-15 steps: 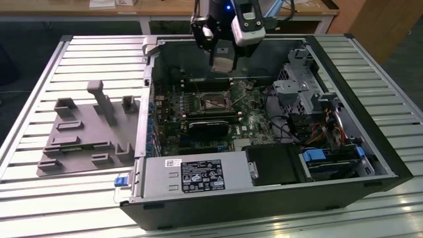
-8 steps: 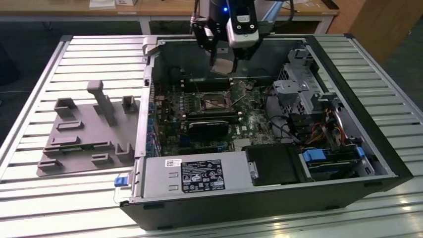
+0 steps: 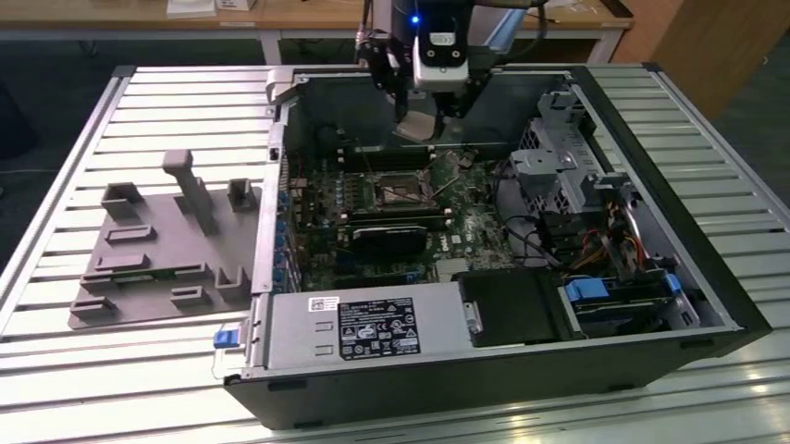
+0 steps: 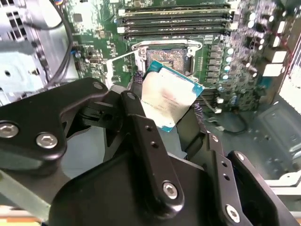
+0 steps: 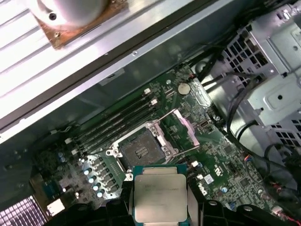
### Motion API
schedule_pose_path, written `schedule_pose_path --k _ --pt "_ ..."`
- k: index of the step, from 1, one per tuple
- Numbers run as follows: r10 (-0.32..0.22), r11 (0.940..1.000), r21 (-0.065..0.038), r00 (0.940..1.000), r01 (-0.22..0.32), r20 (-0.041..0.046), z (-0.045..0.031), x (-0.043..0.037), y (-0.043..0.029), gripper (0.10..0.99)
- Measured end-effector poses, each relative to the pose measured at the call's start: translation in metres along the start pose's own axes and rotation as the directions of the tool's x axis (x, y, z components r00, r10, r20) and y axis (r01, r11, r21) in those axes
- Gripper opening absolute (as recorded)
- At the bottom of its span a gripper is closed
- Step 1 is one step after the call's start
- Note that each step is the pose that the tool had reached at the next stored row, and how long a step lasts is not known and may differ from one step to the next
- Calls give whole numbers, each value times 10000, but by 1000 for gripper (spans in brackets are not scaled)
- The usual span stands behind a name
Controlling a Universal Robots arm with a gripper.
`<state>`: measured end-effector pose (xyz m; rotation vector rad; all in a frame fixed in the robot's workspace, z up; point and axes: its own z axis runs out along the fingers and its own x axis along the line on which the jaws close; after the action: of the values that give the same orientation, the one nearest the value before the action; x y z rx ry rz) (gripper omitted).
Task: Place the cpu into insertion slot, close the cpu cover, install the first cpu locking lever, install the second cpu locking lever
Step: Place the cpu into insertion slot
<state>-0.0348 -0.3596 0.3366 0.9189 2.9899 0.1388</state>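
My gripper (image 3: 421,122) hangs inside the open computer case, shut on the cpu (image 3: 417,129) above the board. In both wrist views the cpu (image 4: 170,96) (image 5: 160,194) is a pale silver square with a green edge, pinched between the black fingers (image 4: 141,127). It is in the air and tilted in the second wrist view. The insertion slot (image 5: 139,150) (image 4: 167,55) (image 3: 397,191) lies bare a short way beyond the chip, its dark centre showing. The cpu cover (image 5: 192,134) stands swung up on the slot's side.
The grey power supply box (image 3: 358,326) fills the case's near edge. A metal drive cage (image 3: 558,166) with cables is on the exterior view's right. Long black memory slots (image 4: 174,21) run beside the socket. A grey fixture tray (image 3: 161,250) lies on the slatted table.
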Motion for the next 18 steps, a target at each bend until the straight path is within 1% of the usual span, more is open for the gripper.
schedule_pose_path --k 3,5,7,9,11,14,16,18 --pt "538 9986 -10 9985 -538 47 10 0 -1 541" --pt "910 9958 -19 9958 -910 80 17 0 -1 541" --pt "1267 9919 -28 9919 -1266 110 23 0 -2 541" --pt "1621 9868 -38 9867 -1621 141 30 -1 -3 541" --pt "1975 9803 -50 9802 -1974 170 37 -1 -3 541" --pt "2513 9679 -69 9677 -2512 216 48 -1 -4 541" --pt "2859 9583 -82 9580 -2857 245 55 -1 -5 541" --pt "3211 9471 -99 9467 -3209 274 62 -1 -5 541"
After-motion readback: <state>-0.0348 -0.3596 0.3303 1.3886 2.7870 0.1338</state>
